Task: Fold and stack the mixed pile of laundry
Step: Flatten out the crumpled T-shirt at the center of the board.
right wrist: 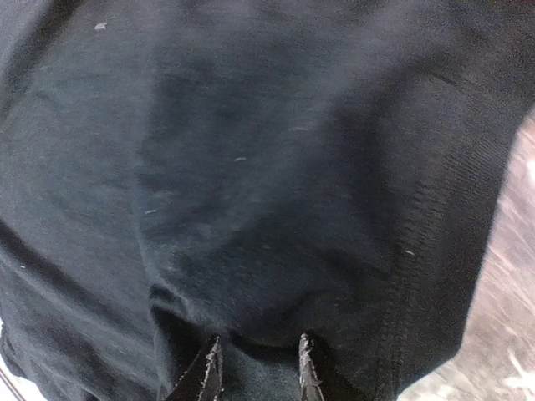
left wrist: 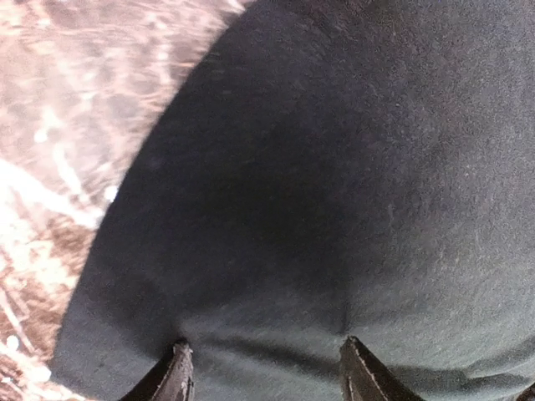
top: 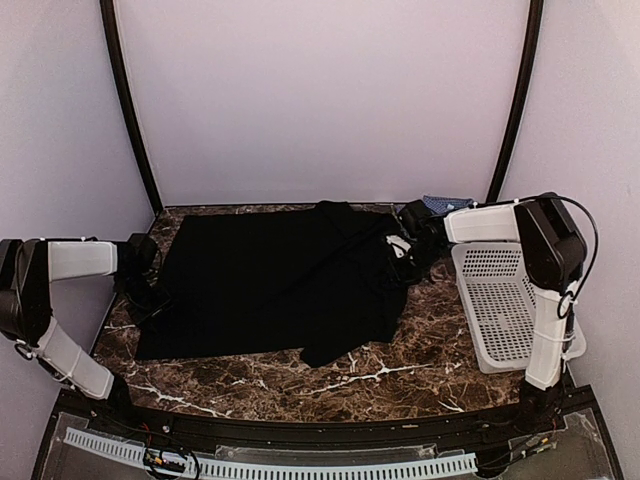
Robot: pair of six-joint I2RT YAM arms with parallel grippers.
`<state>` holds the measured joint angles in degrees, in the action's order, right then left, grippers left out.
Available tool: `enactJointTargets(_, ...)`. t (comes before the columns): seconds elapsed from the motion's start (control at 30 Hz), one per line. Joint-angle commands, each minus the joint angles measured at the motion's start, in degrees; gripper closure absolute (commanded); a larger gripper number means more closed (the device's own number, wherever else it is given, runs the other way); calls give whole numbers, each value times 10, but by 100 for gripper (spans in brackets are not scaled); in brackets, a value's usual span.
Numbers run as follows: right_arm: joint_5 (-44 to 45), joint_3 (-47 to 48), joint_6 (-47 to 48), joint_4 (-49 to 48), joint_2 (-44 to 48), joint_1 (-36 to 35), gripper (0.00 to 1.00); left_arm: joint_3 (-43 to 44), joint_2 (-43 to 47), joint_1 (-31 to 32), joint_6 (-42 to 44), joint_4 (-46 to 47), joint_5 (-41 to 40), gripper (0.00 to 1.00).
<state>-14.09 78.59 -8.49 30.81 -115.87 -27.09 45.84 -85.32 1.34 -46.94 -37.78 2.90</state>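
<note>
The black garment [top: 270, 285] lies spread on the counter [top: 400, 380], long axis running left to right between the arms. The left gripper [left wrist: 266, 368] sits at its left edge, jaws apart, tips on flat cloth. The right gripper [right wrist: 257, 363] sits at its far right edge, jaws partly open, tips on the cloth. The checked shirt [top: 447, 203] lies behind the right arm, nearer to it.

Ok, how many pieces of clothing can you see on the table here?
2. A black garment lies spread across the table; a blue checked shirt peeks out at the far edge, beyond the basket. Others may be hidden beneath.
</note>
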Motion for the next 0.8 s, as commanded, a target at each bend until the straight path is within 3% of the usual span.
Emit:
enactJointTargets(0.0, 54, -30, -15, 49, 18, 32, 72, 7, 40, -5, 3, -52, -38, 41)
enactJointTargets(0.17, 86, -9, -6, 77, 23, 39, 72, 28, 58, -6, 10, -53, -46, 41)
enactJointTargets(0.3, 47, 4, 3, 76, 52, 34, 69, 50, 118, 27, 81, -7, 4, 35)
enactJointTargets(0.4, 13, 6, 11, 73, 102, 22, 63, 61, 190, 132, 172, 44, 37, 23)
enactJointTargets(0.5, -19, -3, 23, 72, 159, 2, 59, 36, 230, 196, 222, 142, 148, 18)
enactJointTargets(0.7, -65, -76, 6, 58, 248, -72, 57, 11, 204, 368, 309, 226, 157, 21)
enactJointTargets(0.77, -83, -108, -11, 41, 259, -86, 57, 25, 159, 464, 343, 230, 127, 26)
